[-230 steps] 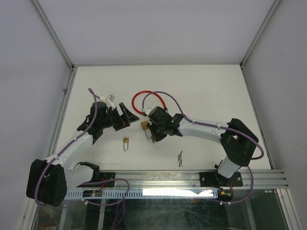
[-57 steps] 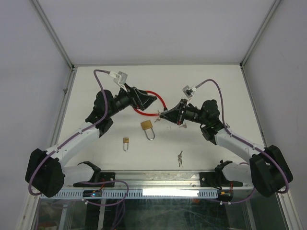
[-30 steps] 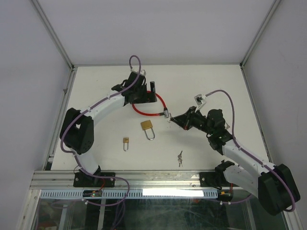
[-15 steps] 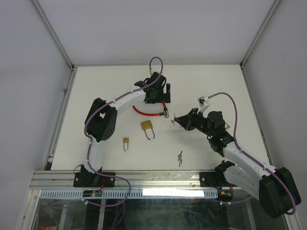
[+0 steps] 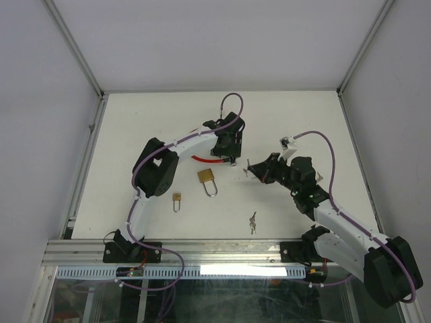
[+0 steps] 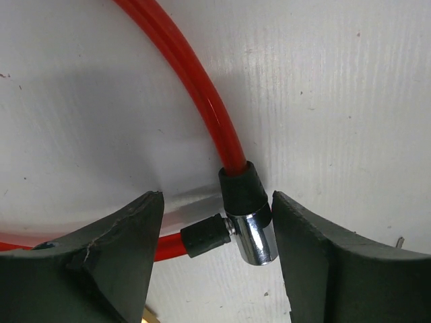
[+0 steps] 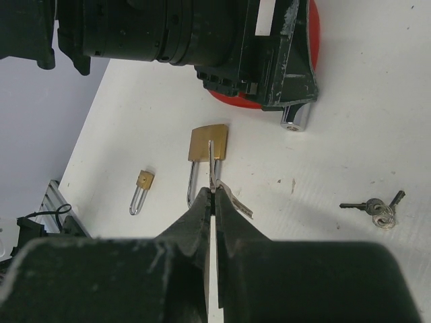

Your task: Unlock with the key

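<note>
A white counter (image 5: 296, 121) seen from above, with two robot arms reaching in from its near edge. Nearest the edge, a ring of spare keys (image 5: 252, 222) lies flat with nothing touching it. Further in, toward the left, lies a small padlock (image 5: 176, 200), and just beyond it a larger brass padlock (image 5: 207, 180); neither is held. Past these, the right tool (image 7: 214, 192) hovers above the counter with its fingers pressed together on a thin silver key (image 7: 232, 200), which sticks out past the fingertips. The key is near the next item but not touching it. Farthest in, a red cable lock (image 6: 195, 81) lies looped on the counter. Its chrome cylinder (image 6: 254, 235) sits between the fingers of the left tool (image 6: 217, 202). Those fingers are apart, one on each side of the cylinder. The one on the chrome side is at or very near the metal, and the other is clear of it. The task looks part done: a key is in hand and the lock is bracketed. What seems left is to clamp the cylinder, line up the key, push it in and turn it.
</note>
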Tool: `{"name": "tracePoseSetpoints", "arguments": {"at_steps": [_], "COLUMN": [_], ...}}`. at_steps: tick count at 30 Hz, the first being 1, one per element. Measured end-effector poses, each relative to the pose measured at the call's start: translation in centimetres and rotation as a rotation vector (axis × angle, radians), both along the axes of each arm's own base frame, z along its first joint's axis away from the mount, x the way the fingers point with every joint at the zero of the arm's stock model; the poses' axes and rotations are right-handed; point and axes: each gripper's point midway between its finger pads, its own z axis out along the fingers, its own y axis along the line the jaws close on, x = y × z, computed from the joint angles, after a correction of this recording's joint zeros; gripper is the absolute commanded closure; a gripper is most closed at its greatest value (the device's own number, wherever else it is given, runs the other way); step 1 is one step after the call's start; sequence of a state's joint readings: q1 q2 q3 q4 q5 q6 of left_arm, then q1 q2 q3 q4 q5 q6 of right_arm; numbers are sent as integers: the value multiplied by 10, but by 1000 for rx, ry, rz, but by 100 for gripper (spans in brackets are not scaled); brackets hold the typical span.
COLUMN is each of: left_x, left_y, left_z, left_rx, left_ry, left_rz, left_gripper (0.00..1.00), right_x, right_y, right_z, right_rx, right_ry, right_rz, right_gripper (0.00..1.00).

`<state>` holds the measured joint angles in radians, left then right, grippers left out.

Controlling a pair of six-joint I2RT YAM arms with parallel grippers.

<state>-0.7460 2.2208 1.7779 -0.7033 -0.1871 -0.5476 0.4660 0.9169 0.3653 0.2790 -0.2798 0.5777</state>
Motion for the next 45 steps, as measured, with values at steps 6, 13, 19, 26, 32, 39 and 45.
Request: {"name": "tracePoseSetpoints", "arguments": {"at_steps": [6,13,19,26,32,39,45], "left_x": [0,1,4,8,9,11,7], "left_y": [-3,-5,-1,14,31,31,28], "left_z": [-6,-8,-8,-2,25,71,86], "left_rx": [11,26,21,-36,-135,-294,-372], "left_ry": [7,1,5,30,23,-28,-34], "left_rz": [5,13,48,109,166,196,200], "left_gripper": [48,72,98,100,100,100,100], "right_x": [0,0,1,1,8,16,21], "right_y": [0,-1,1,6,18,42,58], "right_z": [-1,-2,-7,-24,-24,-16,-17], "right_rx": [0,2,1,-13,-1,69,114], "right_ry": [3,9,17,71,103,137,186], "right_rz": [-4,-8,-4,20,65,154,205], "right_gripper": [100,100,100,100,100,100,100]}}
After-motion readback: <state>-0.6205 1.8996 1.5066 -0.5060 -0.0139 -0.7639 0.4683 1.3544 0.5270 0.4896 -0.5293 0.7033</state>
